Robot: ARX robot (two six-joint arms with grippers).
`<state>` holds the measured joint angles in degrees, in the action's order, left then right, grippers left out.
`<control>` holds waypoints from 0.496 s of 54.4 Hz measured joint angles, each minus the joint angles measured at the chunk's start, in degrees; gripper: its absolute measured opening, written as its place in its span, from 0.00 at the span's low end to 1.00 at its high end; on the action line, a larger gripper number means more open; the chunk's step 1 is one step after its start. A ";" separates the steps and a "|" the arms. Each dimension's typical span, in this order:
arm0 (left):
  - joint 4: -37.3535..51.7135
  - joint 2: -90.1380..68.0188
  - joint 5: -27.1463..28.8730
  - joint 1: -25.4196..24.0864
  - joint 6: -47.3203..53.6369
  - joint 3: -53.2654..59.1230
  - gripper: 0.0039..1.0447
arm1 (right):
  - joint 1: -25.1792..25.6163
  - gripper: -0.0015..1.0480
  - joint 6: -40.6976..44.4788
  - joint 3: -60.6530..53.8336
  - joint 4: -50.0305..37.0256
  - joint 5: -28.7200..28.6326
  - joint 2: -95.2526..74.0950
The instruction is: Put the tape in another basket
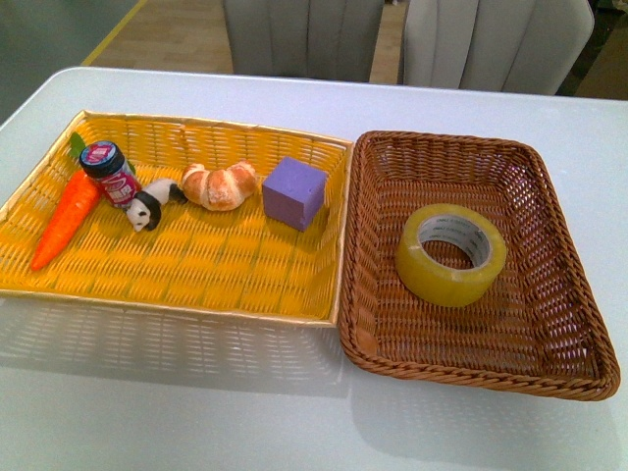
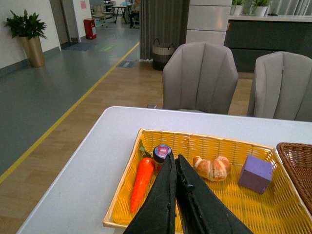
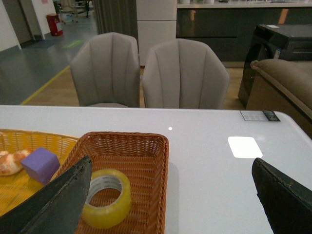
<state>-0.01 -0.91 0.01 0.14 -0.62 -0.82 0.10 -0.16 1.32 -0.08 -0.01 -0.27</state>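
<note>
On the table: a pale grey-white table (image 1: 294, 412) carries two woven baskets set side by side, their near edges touching.
Tape: a wide roll of translucent yellowish packing tape (image 1: 451, 254) with a white inner core, lying flat on its side with the hole facing up; the outer wall is glossy and olive-yellow, the core shows faint grey print.
Tape position: inside the dark brown woven wicker rectangular basket (image 1: 388, 343), roughly central on its floor, apart from all four walls; also seen in the right wrist view (image 3: 104, 197).
Brown basket: thick braided rim, standing right of the bright yellow woven basket (image 1: 196, 285).
Yellow basket contents: an orange toy carrot (image 1: 65, 218) with a green top, a small dark-lidded jar (image 1: 110, 173), a black-and-white panda figure (image 1: 149, 206), a golden croissant (image 1: 220, 184) and a purple foam cube (image 1: 294, 192), mostly along the far half.
Left gripper (image 2: 174, 168): black jaws pressed together, nothing between them, held high up, short of the yellow basket.
Right gripper (image 3: 170, 195): black jaws spread wide, empty, the tape showing beside one of them.
Background: two grey upholstered chairs (image 3: 146, 70) behind the table.
</note>
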 joint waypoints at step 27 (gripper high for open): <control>0.00 0.02 0.00 0.00 0.00 0.00 0.62 | 0.00 0.91 0.00 0.00 0.00 0.02 0.00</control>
<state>-0.01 -0.89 0.01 0.14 -0.62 -0.82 0.10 -0.16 1.32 -0.08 0.01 -0.27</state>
